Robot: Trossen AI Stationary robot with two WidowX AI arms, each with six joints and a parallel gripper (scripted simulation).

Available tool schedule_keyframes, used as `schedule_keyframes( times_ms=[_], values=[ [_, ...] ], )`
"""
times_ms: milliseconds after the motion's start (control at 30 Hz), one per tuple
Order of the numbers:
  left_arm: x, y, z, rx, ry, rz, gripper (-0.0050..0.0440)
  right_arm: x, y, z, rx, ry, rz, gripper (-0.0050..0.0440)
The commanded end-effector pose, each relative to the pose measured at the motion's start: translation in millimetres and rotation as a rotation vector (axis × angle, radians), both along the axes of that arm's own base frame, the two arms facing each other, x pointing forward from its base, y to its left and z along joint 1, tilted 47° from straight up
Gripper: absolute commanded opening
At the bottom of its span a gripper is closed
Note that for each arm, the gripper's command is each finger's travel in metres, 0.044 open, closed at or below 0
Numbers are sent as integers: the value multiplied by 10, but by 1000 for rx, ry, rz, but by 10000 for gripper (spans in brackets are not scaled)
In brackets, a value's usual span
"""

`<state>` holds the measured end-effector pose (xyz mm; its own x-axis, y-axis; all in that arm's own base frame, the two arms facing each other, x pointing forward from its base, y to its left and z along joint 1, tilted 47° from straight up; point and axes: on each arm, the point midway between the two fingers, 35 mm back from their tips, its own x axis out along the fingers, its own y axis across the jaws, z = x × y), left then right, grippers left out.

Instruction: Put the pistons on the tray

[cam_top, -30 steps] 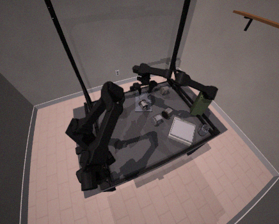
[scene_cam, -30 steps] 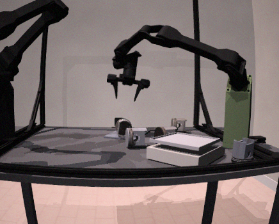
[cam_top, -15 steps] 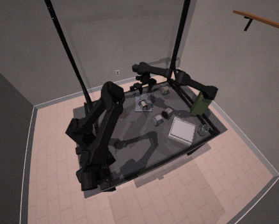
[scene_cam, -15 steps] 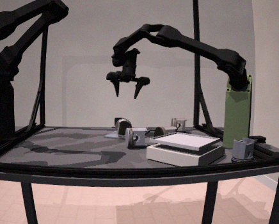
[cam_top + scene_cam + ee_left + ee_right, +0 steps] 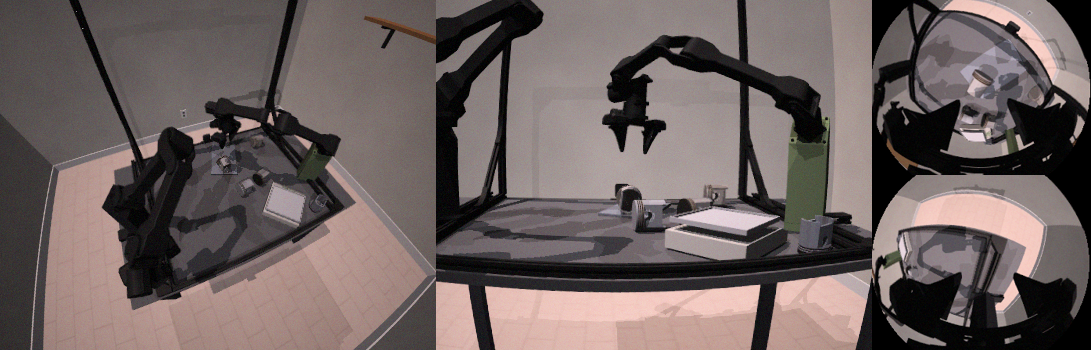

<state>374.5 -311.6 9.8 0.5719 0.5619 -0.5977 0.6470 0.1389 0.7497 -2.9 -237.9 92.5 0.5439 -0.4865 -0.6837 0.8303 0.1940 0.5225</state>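
Observation:
The flat steel tray (image 5: 215, 171) (image 5: 607, 212) (image 5: 967, 71) lies at the back of the bench. One piston (image 5: 223, 163) (image 5: 628, 198) (image 5: 978, 81) rests on it. My left gripper (image 5: 226, 140) (image 5: 634, 149) (image 5: 984, 101) hangs open and empty well above that piston. Two pistons (image 5: 246, 187) (image 5: 261, 176) lie on their sides on the bench beside the tray, and show in the exterior view (image 5: 648, 215) (image 5: 684, 205). Another piston (image 5: 257, 142) (image 5: 716, 193) sits at the back edge. A further piston (image 5: 318, 202) (image 5: 815, 234) stands at the corner. My right gripper (image 5: 988, 275) is open and empty, raised high away from the bench.
A white weighing scale (image 5: 284, 203) (image 5: 726, 232) (image 5: 975, 134) sits near the front right. A tall green box (image 5: 313, 162) (image 5: 807, 175) stands at the left arm's base. Black frame posts rise at the back corners.

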Motion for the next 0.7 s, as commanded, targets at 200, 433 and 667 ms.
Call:
schedule_keyframes(
  times_ms=[200, 433, 667],
  values=[
    [-1, 4, 24, -202, -103, 148, 378, 5, 2, 1, -1, -3, 2, 440],
    [-1, 4, 24, -301, -154, 221, 378, 5, 2, 1, -1, -3, 2, 440],
    [15, 28, 23, -362, -185, 270, 378, 5, 2, 1, -1, -3, 2, 440]
  ],
)
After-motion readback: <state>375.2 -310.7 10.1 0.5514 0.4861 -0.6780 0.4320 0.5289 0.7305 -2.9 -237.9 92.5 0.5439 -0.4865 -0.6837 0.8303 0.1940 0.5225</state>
